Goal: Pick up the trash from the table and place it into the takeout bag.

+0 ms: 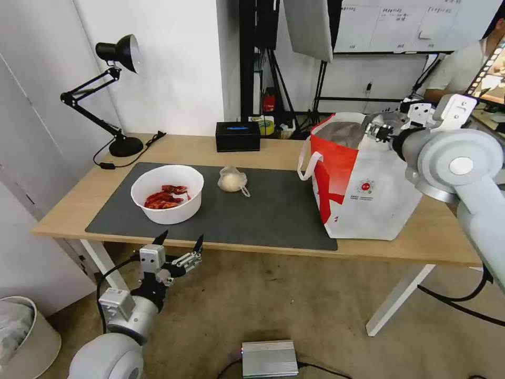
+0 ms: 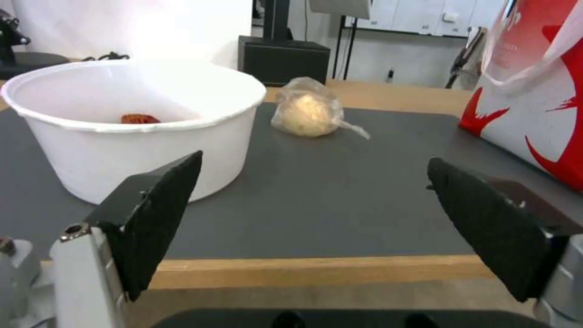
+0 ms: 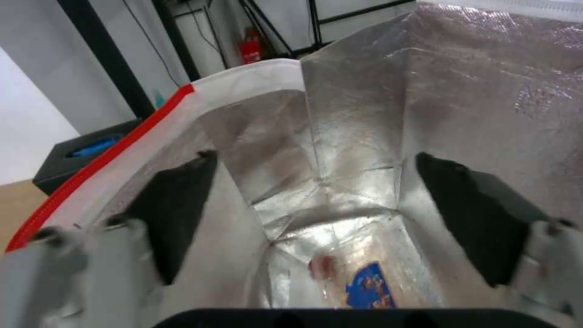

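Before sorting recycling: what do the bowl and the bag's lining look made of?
The bowl looks like thin white plastic or foam, with a smooth rolled rim. The bag's lining looks like crinkled silver foil, shiny and creased.

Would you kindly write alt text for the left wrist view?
The left gripper, jaws wide apart, hovers at the table edge facing a white bowl of red shells. A small clear bag lies beyond it on the grey mat, well apart from the takeout bag.
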Robot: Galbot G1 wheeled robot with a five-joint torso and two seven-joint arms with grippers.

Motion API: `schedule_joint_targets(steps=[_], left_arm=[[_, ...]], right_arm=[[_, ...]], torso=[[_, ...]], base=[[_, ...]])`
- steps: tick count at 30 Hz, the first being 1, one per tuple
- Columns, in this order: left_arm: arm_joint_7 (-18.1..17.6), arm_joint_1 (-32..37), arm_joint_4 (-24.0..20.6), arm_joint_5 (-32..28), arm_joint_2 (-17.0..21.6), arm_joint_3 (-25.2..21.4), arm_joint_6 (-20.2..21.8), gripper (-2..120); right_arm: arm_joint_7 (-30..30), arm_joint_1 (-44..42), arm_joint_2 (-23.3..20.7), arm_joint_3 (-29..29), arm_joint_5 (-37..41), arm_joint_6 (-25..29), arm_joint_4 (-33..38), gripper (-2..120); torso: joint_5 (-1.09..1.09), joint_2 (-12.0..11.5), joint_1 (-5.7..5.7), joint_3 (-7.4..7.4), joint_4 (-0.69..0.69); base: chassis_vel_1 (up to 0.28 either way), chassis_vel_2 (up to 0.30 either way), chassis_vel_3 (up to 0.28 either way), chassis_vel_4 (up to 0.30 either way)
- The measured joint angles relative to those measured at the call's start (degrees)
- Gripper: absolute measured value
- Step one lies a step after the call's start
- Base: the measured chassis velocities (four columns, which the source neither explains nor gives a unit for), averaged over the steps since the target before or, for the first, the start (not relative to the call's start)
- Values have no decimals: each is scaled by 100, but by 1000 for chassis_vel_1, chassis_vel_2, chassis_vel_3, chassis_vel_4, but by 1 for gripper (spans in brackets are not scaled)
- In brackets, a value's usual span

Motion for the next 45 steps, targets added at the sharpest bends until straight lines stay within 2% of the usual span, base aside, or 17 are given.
schedule_joint_targets(steps=[4,14,18,23,26,27,31,32,34,35,38,45], left_arm=[[-6,-40,35,-8,2,27,1,100],[-11,-77,65,-24,15,26,8,100],[-12,-81,67,-27,16,19,11,100],[-12,-81,64,-38,15,-3,13,100],[-13,-66,41,-45,12,-43,14,100],[-13,-66,41,-45,12,-43,14,100],[-13,-48,24,-64,28,-88,16,100],[-13,-48,24,-64,28,-88,16,100],[-12,-65,44,-127,76,-90,16,100],[-12,-65,44,-127,76,-90,16,100],[-2,-104,92,-182,161,-93,14,100],[19,-26,90,-187,128,-165,-11,100]], right_arm=[[-30,3,1,0,4,0,-44,99],[-94,129,110,-65,-17,-2,-154,100],[-534,173,153,-91,-455,135,-154,100],[-954,202,164,-88,-648,319,-7,100],[-1595,117,80,-52,-878,563,284,100],[-1595,117,80,-52,-878,563,284,100],[-2589,-507,-208,199,-1099,946,884,100],[-2589,-507,-208,199,-1099,946,884,100],[-3053,-1125,-412,374,-1318,1106,1162,100],[-3053,-1125,-412,374,-1318,1106,1162,100],[-3423,-2002,-668,499,-1694,1192,1512,100],[-3437,-2808,-802,489,-2178,1220,2008,100]], torso=[[0,0,0,0,0],[0,0,0,0,0],[0,0,0,0,0],[0,0,0,0,0],[-1,0,0,0,1],[-1,0,0,0,1],[0,0,0,-1,1],[0,0,0,-1,1],[0,0,0,-1,0],[0,0,0,-1,0],[2,0,0,-1,-2],[-1,0,0,-1,1]], base=[[0,0,0,0],[0,0,0,0],[0,0,0,0],[0,0,0,0],[0,0,0,0],[0,0,0,0],[0,0,0,0],[0,0,0,0],[0,0,0,0],[0,0,0,0],[0,0,0,0],[0,0,0,0]])
